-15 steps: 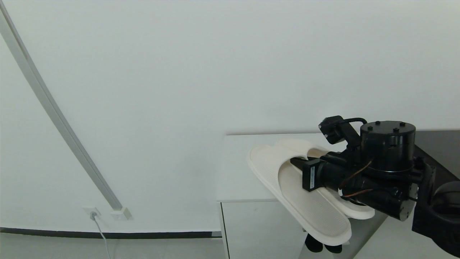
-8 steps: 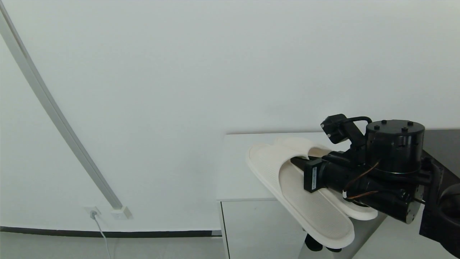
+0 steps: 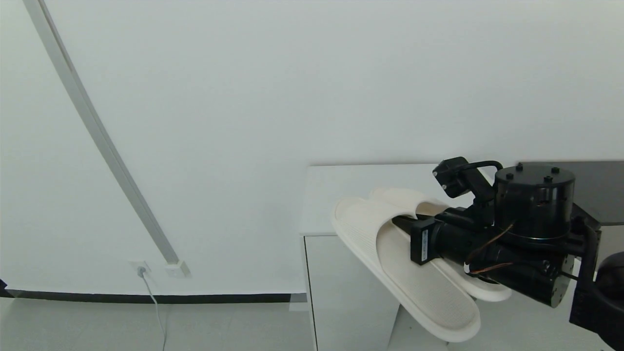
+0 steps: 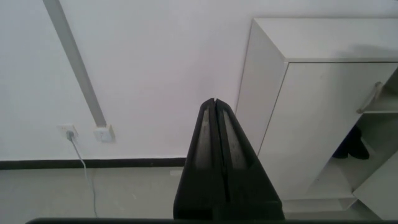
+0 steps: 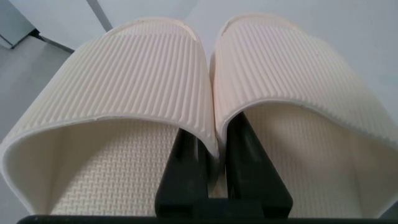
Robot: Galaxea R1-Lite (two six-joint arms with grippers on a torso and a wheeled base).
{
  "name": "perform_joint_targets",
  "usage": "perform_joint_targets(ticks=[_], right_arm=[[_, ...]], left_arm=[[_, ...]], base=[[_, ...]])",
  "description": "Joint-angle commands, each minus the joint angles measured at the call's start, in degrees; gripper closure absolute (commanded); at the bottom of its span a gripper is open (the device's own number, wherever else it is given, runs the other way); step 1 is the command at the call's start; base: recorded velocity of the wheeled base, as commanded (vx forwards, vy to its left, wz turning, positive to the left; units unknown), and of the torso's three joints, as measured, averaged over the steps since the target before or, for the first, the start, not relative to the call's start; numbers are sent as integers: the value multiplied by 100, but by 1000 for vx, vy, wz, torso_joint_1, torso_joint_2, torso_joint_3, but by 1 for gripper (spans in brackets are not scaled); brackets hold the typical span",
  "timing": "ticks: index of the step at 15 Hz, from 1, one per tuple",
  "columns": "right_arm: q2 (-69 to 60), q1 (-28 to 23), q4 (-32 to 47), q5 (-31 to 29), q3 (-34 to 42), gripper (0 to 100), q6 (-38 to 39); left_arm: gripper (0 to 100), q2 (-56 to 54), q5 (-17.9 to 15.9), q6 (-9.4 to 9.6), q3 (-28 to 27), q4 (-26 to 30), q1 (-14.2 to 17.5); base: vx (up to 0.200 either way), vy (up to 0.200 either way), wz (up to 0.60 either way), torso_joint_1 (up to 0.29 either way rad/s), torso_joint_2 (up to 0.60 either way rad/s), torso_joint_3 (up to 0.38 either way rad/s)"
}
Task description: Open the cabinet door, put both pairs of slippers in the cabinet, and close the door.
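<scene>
Now the right gripper [image 5: 216,146] is squeezed tight on the 2 cream slippers [image 3: 424,278], toes aimed up over the white cabinet [image 3: 341,287]; the open shelf [image 4: 380,111] lies lower down, nearer this arm; the left gripper [image 4: 215,118] is pressed shut, holding nothing.

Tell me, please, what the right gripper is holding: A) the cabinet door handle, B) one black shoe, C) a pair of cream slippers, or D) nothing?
C: the right gripper has its jaws pinching the two touching side walls of the cream slippers.
</scene>
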Motion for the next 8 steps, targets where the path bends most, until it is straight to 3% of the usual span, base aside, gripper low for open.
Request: perform_joint_targets(ticks=[1,8], right_arm=[[64,6,-5,-2,19,100,-67],[91,32,-14,-2,37,100,-111]], left_arm=[[100,7,11,-2,-1,0,-5],[100,7,11,-2,-1,0,-5]], base=[[0,0,0,0,0,0],[0,0,0,0,0,0]])
